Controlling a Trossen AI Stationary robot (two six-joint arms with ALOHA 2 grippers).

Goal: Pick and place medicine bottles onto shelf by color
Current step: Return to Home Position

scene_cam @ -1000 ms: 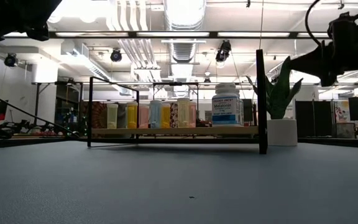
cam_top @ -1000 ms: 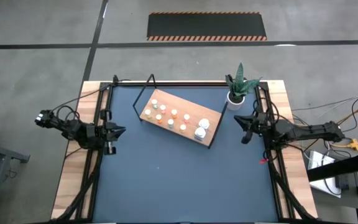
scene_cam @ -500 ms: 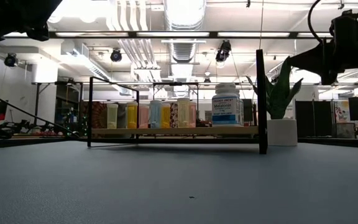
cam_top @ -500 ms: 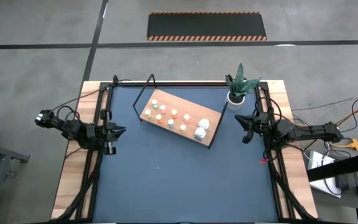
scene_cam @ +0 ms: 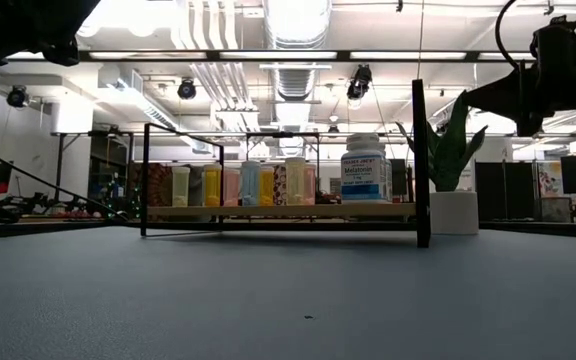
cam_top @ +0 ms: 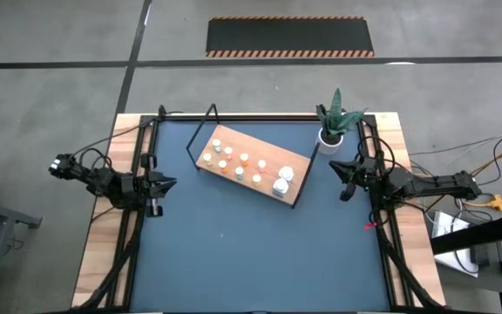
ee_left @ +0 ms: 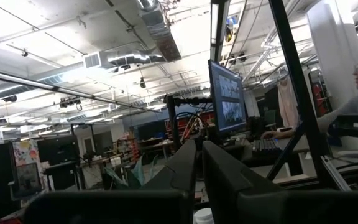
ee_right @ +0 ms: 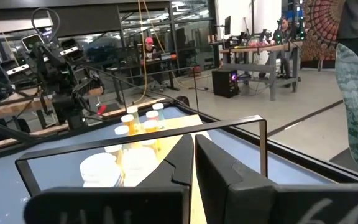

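Medicine bottles (cam_top: 244, 159) on shelf (cam_top: 253, 146); left hand (cam_top: 169, 184), right hand (cam_top: 335, 167) narrow, empty, at opposite desk (cam_top: 251, 253) edges.

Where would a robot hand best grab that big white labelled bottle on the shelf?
Probably by the upper body just under the cap, coming straight down. The big bottle stands upright at the end of the shelf nearer the right hand, its cap unobstructed in the overhead view. The small bottles line up beside it, so a side approach looks tighter.
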